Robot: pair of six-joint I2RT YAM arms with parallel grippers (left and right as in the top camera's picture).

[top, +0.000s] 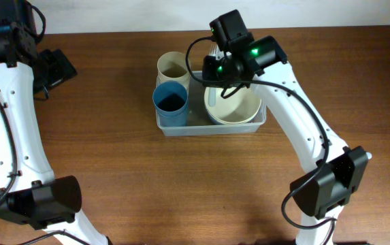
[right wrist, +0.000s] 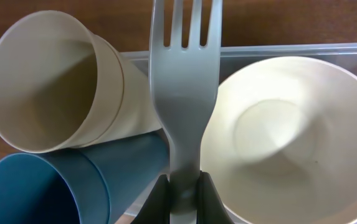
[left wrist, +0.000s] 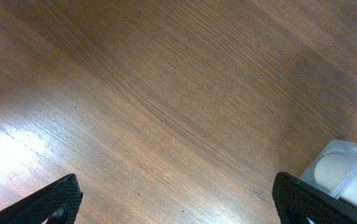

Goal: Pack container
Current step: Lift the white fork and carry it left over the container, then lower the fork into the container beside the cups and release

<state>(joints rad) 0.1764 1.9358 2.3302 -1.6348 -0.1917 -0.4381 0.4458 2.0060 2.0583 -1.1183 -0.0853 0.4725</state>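
Note:
The clear container [top: 174, 129] sits mid-table with a cream cup [top: 173, 66], a blue cup [top: 171, 101] and a cream bowl [top: 239, 109] inside it. My right gripper [top: 215, 73] hovers over the gap between cups and bowl. In the right wrist view it [right wrist: 183, 196] is shut on the handle of a grey fork [right wrist: 184, 93], tines pointing toward the container's far rim [right wrist: 290, 50], with the cream cup [right wrist: 47, 87], blue cup [right wrist: 47, 186] and bowl [right wrist: 290, 137] below. My left gripper [top: 55, 68] stands open at the far left, empty [left wrist: 181, 208] over bare wood.
A corner of the container [left wrist: 352, 168] shows at the right edge of the left wrist view. The brown wooden table [top: 113, 190] surrounds the container. Both arm bases stand at the near edge, left [top: 38, 201] and right [top: 327, 180].

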